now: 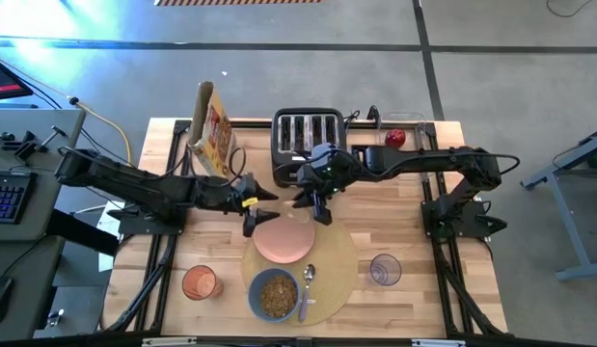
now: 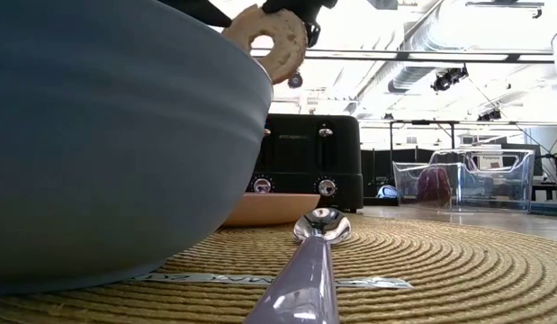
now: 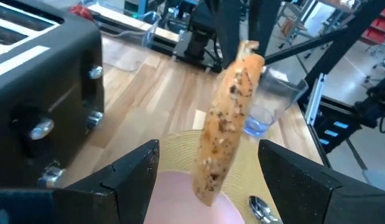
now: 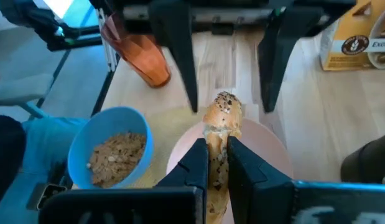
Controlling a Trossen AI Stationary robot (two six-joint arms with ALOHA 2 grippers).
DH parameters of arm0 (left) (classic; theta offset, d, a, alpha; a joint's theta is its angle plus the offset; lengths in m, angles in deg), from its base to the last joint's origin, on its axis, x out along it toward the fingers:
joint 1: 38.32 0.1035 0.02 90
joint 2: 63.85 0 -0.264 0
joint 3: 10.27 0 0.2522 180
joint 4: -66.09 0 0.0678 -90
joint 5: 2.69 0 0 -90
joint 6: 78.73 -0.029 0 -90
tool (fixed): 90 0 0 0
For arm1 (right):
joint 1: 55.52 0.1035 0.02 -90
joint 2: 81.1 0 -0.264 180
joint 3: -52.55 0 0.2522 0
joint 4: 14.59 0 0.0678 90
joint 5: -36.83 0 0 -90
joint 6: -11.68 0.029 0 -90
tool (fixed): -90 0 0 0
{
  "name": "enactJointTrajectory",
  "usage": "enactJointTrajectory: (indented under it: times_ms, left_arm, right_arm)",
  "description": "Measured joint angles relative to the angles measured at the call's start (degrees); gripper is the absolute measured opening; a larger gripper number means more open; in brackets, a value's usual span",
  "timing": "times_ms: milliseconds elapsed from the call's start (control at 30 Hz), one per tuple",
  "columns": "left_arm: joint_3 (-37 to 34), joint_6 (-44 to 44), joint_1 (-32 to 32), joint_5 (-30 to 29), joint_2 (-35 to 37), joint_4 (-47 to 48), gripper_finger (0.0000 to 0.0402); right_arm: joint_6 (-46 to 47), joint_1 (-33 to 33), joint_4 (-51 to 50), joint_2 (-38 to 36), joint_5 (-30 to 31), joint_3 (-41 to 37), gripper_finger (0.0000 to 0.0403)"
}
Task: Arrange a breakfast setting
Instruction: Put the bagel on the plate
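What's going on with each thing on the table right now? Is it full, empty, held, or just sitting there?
bagel: held in the air above the pink plate.
right pincer: shut on the bagel.
left pincer: open, beside the plate, holding nothing.
pink plate: empty, on the placemat.
blue bowl: filled with cereal.
spoon: lying beside the bowl.
orange cup: upright.
glass: upright.
cereal box: standing.
toaster: slots empty.

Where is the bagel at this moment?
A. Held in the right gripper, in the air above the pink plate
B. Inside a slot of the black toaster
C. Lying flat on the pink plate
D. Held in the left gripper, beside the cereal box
A. The right gripper is shut on the bagel, which hangs on edge above the pink plate, while the left gripper stands open facing it.
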Motion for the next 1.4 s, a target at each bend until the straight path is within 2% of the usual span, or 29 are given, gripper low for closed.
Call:
enactJointTrajectory:
  times_ms: [300, 433, 833, 1000, 1167, 1400]
  left_arm:
    - [0.0, 0.0, -0.4, 0.0, -3.3, -3.2, 0.0263]
    - [0.0, 0.1, -0.4, 0.0, -4.0, -5.4, 0.0246]
    - [0.0, 0.6, -0.4, 0.3, -3.9, -5.8, 0.0107]
    - [0.0, 0.5, -0.4, 0.4, -3.9, -5.7, 0.0065]
    - [0.0, 0.5, -0.4, -0.1, -3.9, -5.6, 0.0052]
    - [0.0, 0.7, -0.3, -0.3, -3.9, -5.5, 0.005]
  right_arm:
    - [0.8, 0.0, 2.3, 0.0, -0.1, 0.0, 0.0013]
    - [0.8, 0.1, 2.3, 0.0, -0.4, 0.0, 0.0013]
    - [1.8, 0.1, 2.3, 0.0, -2.4, 0.0, 0.0013]
    - [2.7, 0.1, 2.3, 0.0, -2.3, 0.0, 0.0015]
    - [2.7, 0.1, 2.1, 0.0, -0.1, 0.0, 0.0039]
    - [3.0, 0.1, 2.1, 0.0, 0.2, 0.0, 0.0105]
